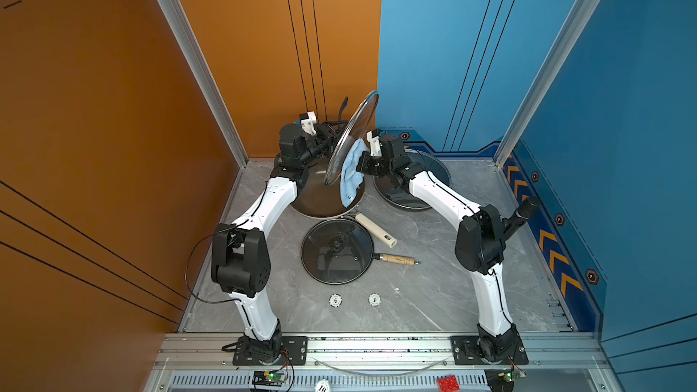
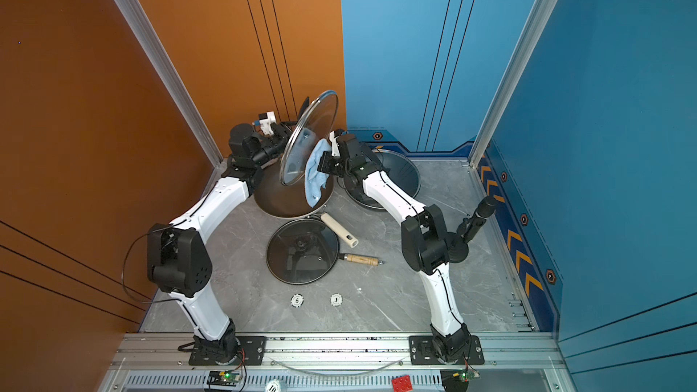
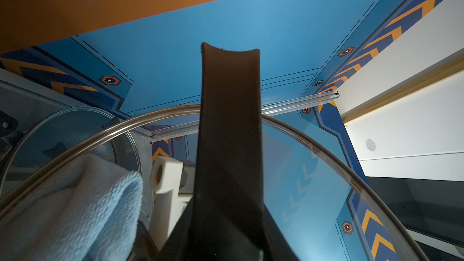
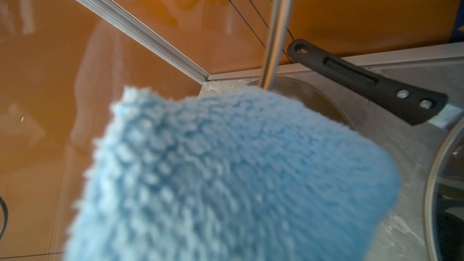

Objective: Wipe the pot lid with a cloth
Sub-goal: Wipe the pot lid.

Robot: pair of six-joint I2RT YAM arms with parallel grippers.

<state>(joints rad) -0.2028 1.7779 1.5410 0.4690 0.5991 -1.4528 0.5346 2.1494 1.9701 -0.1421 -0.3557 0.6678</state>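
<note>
Holding the pot lid (image 1: 356,122) aloft in the left jaws, directly above the brown pan (image 1: 317,201) and clear of it. Clenched on the lid from the face turned away from the right arm (image 1: 433,194); glimpsed only through the glass in both top views, so hard to place exactly. In the left wrist view, looking along a broad black handle (image 3: 228,134) crossing the lid's rim. Standing on edge, tilted.

Pinching the cloth (image 1: 350,171) in the right jaws, shut tight on a bunched fold. Pressed against the lid's other face, above the right side of the brown pan, loose end hanging to about the pan's rim; touching it or not, cannot tell. In the right wrist view, little but cloth, close and blurred.

Just right of the brown pan: a dark pan (image 1: 439,173), partly under the right arm. Nearer the robot's base than the brown pan: a small lidded pan (image 1: 335,254) with a wooden handle (image 1: 396,259), then two white discs (image 1: 335,300) (image 1: 374,299) flat on the grey surface (image 1: 452,288).
</note>
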